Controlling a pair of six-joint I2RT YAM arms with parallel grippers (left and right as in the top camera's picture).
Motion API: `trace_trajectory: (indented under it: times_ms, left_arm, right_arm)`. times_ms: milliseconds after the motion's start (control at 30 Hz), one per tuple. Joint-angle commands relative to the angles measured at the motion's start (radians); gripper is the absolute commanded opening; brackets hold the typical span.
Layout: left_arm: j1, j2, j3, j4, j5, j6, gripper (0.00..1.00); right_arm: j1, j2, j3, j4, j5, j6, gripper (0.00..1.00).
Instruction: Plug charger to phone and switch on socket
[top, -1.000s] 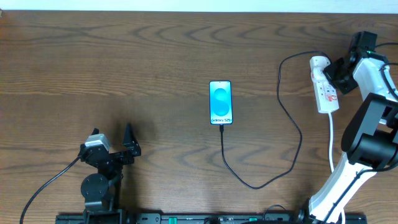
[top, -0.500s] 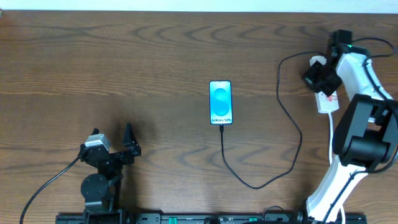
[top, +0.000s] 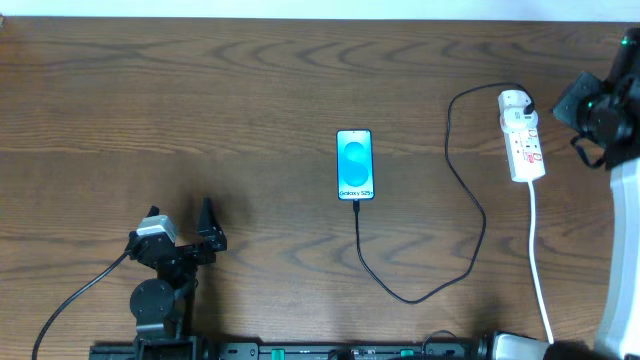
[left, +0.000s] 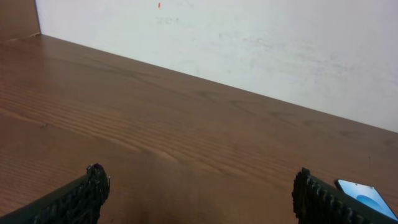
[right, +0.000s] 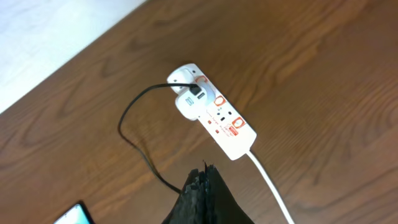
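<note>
Tabletop (top: 250, 90): phone (top: 355, 165) lengthwise front-to-back (charger (top: 420, 290) at near end)

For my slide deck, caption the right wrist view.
Shut fingers clear of the socket, charger plugged into its end, phone corner lower left.

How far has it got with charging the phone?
Done, it seems: the charger runs from the socket into the phone. In hand: nothing; the shut right end effector hovers clear of the socket, the left end effector rests open. Left: possibly switching on; unreadable here.
</note>
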Motion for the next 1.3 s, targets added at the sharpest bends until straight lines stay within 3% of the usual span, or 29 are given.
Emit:
trace_trajectory:
  times_ms: [0, 167, 233, 300, 333, 367, 933, 1267]
  left_arm:
    - [0.003, 0.0, -0.013, -0.041, -0.002, 0.002, 0.96]
    - [0.003, 0.0, -0.013, -0.04, -0.002, 0.002, 0.96]
    - [0.003, 0.0, -0.013, -0.041, -0.002, 0.002, 0.96]
    - [0.003, 0.0, -0.013, -0.041, -0.002, 0.002, 0.96]
    - [0.003, 0.0, -0.013, -0.041, -0.002, 0.002, 0.96]
    - [0.003, 0.0, -0.013, -0.041, -0.002, 0.002, 0.96]
    - [0.003, 0.0, -0.013, -0.04, -0.002, 0.002, 0.96]
    - [0.003, 0.0, -0.013, -0.041, -0.002, 0.002, 0.96]
  right_arm:
    - [0.059, -0.103, 0.002, -0.015, 0.022, -0.111, 0.01]
    - [0.122, -0.227, 0.002, -0.033, 0.022, -0.138, 0.01]
    - [0.129, -0.275, 0.002, -0.039, 0.021, -0.137, 0.06]
    - [0.129, -0.317, 0.002, -0.049, 0.021, -0.137, 0.3]
    - [0.129, -0.355, 0.002, -0.069, 0.021, -0.136, 0.77]
    - [0.129, -0.375, 0.002, -0.082, 0.021, -0.137, 0.99]
    - [0.129, -0.465, -0.003, -0.36, -0.024, -0.144, 0.99]
    - [0.153, -0.514, -0.158, -0.285, -0.168, -0.144, 0.99]
